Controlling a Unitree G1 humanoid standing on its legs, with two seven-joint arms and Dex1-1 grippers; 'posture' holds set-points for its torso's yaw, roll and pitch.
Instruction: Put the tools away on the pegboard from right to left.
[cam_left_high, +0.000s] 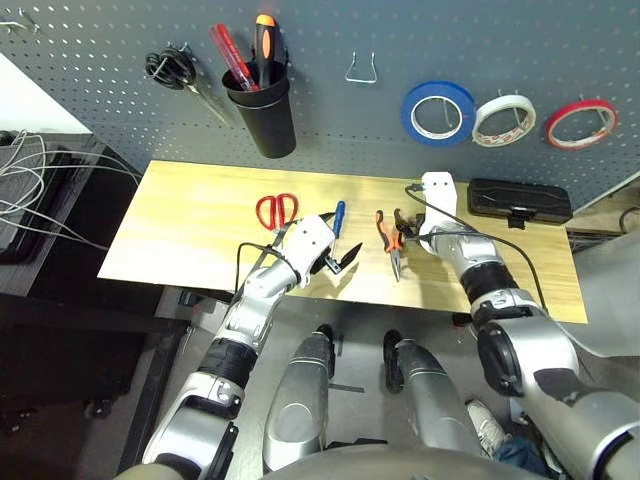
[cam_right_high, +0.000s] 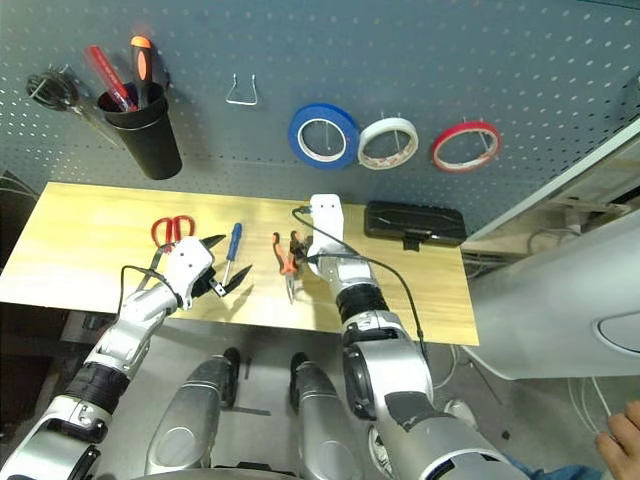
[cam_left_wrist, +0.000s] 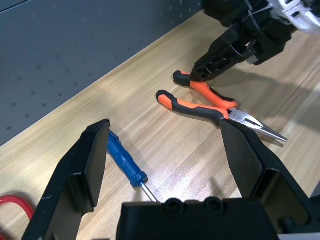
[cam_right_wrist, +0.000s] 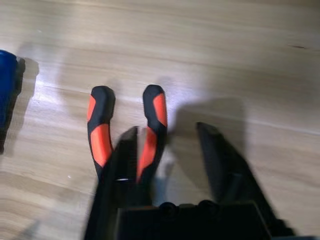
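"Here we are at the surface (cam_left_high: 200, 230), and the pliers (cam_left_wrist: 239, 116) lie right of centre, handles toward the back edge, nose toward the front edge. What's our right gripper (cam_right_wrist: 167, 127) doing?"

"It's low over those handles, its fingers spread, and one finger overlaps a handle in the right wrist view! Whether they touch, we can't tell."

"And our left gripper (cam_left_wrist: 167, 121)?"

"Fingers wide apart, over the surface between its middle and front edge, with the blue-handled screwdriver (cam_left_wrist: 125, 161) just beside! We see that screwdriver left of the pliers, its handle toward the back edge."

"Farther toward the left edge we have the red-handled scissors (cam_left_high: 265, 213), their loops near the back edge."

"Up on the pegboard (cam_left_high: 330, 120), look, the blue tape ring (cam_left_high: 438, 88) hangs behind the back edge, with the white tape ring (cam_left_high: 505, 101) next to it and the red tape ring (cam_left_high: 582, 104) farthest right!"

"Over on the left, we spot the black cup (cam_left_high: 268, 125) holding upright tools, with the black-handled scissors (cam_left_high: 172, 68) hanging beyond it."

"And a black case (cam_left_high: 520, 200) sits by the back right corner!"
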